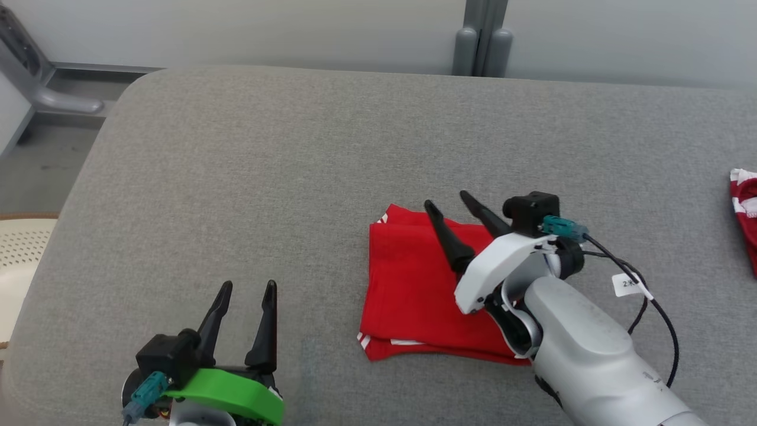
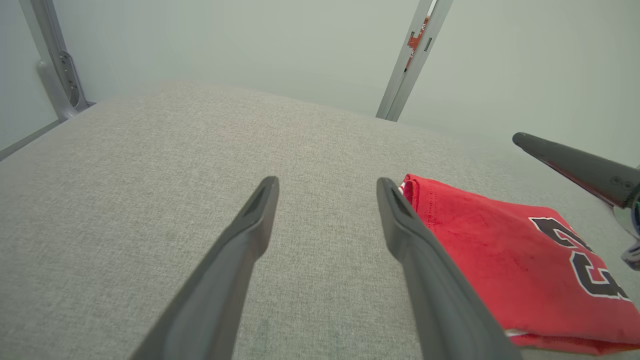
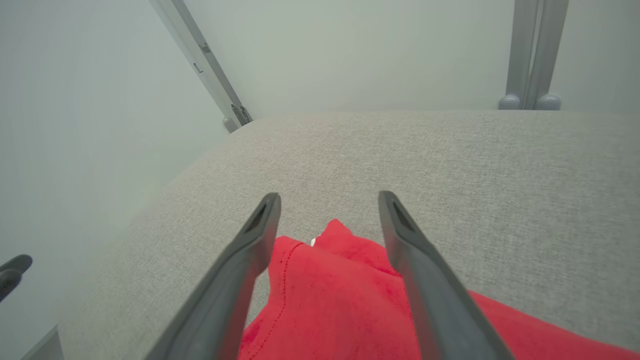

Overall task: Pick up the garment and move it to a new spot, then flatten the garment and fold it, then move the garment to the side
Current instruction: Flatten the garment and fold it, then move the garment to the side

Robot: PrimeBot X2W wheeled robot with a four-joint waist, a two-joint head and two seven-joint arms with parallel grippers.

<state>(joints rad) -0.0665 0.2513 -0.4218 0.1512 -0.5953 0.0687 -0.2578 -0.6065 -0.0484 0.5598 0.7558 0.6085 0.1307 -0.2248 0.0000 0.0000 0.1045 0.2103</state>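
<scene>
My right gripper (image 1: 446, 199) hangs over the folded red garment (image 1: 408, 284) on the grey cushion (image 1: 295, 177), fingers spread, gripping nothing. The left gripper (image 1: 248, 284) gapes empty, well apart. A striped red cloth (image 1: 746, 207) lies far right.

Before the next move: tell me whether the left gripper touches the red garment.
Apart. Head view shows bare grey cushion between left gripper and garment.

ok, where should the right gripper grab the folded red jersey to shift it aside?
Probably its near edge, coming in low from the robot's side: the stacked layers of the folded red jersey show there, so one pinch can catch them all and keep the fold. The right gripper, open, hovers over it.
</scene>
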